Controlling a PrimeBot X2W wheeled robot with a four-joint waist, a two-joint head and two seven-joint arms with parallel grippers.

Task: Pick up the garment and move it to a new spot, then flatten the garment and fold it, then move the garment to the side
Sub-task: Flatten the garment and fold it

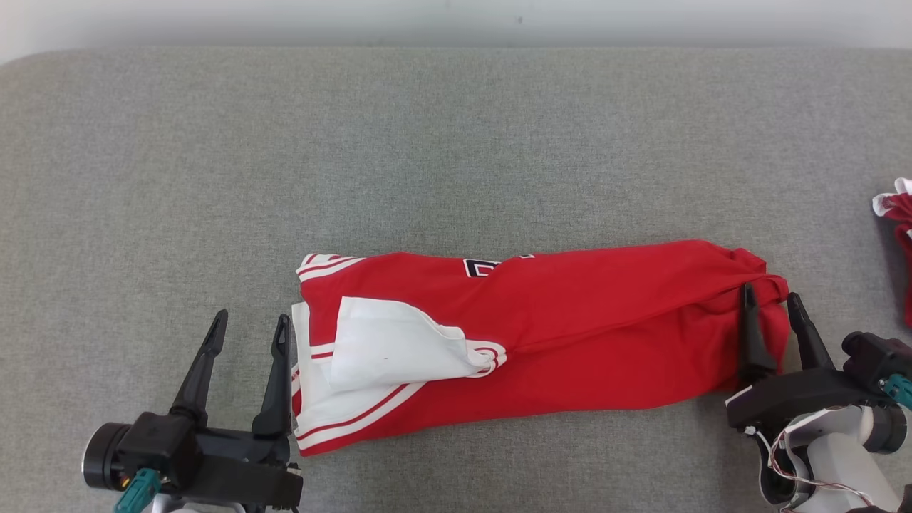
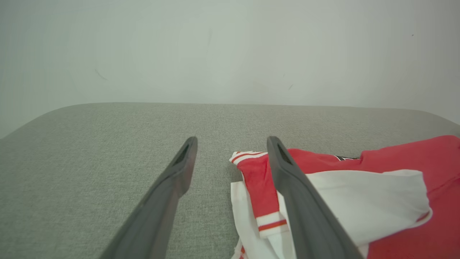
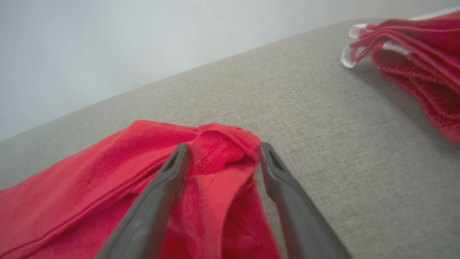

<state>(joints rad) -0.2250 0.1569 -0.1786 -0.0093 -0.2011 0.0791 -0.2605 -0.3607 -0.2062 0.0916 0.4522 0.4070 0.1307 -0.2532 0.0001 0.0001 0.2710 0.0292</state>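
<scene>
Garments ×2: red garment (image 1: 570, 335) ctr; second garment (image 1: 899, 214) R edge.
Grippers ×2: left gripper (image 1: 253, 317) jaws apart, beside it; right gripper (image 1: 769, 292) apart, astride its end.

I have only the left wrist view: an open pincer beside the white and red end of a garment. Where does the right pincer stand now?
Observer: The right pincer stands open at the opposite end of the red garment with white trim, its fingers astride a bunched red corner.
Operator: Anything else on the surface?
Observer: Yes, a second red and white cloth bundle lies further right on the grey fabric surface, apart from the garment.
</scene>
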